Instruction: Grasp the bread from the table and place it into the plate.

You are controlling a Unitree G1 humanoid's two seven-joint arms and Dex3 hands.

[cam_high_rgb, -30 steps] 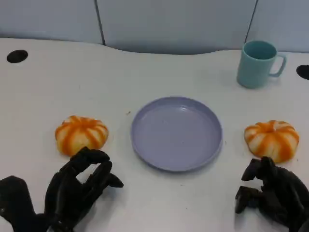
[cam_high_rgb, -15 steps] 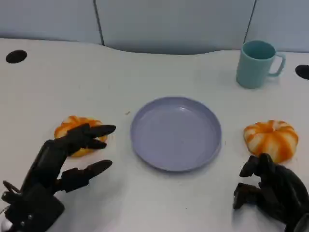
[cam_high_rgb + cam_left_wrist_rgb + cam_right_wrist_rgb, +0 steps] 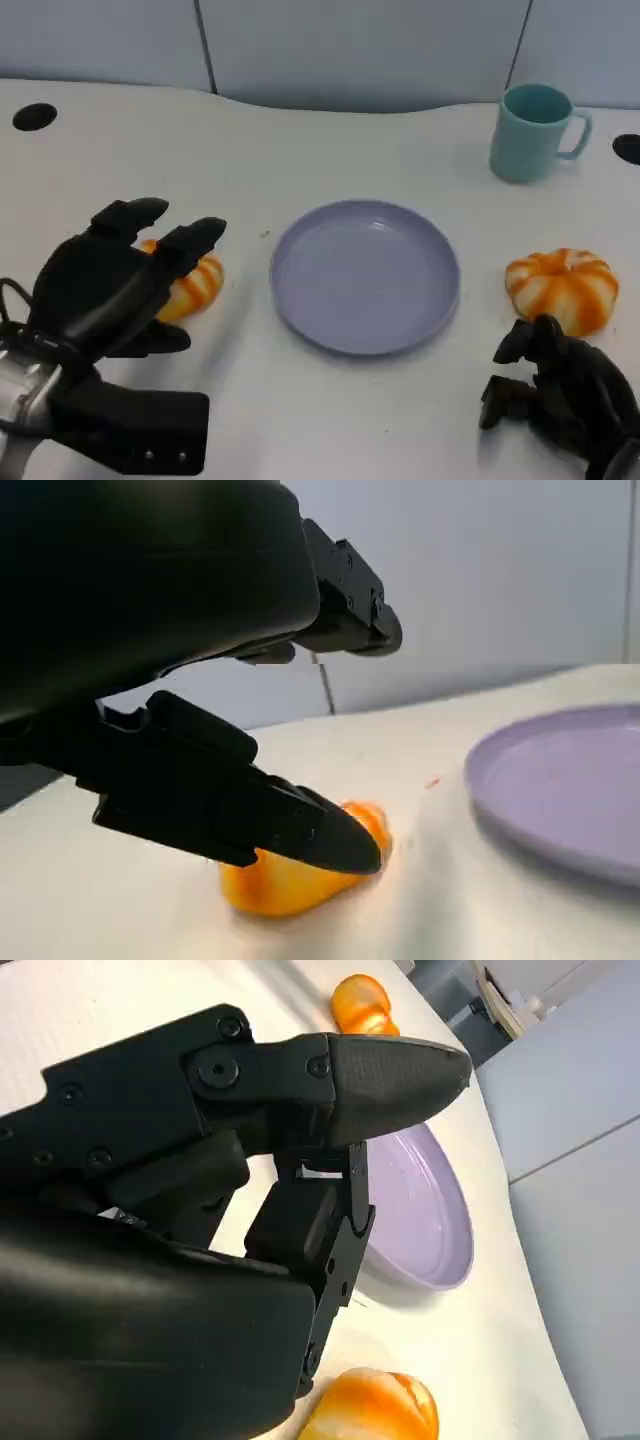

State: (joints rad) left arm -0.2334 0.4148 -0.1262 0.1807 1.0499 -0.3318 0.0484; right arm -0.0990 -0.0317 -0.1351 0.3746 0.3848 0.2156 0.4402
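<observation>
Right hand low on table, fingers curled, holding nothing. Left hand spread wide over left pumpkin-shaped bread, not gripping. Second orange-striped bread sits right of the round lilac plate. Teal mug beyond, far right.

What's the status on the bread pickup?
Left robot hand open over left bread, not gripping. Right robot hand curled, empty. Plate bare, path clear.
</observation>
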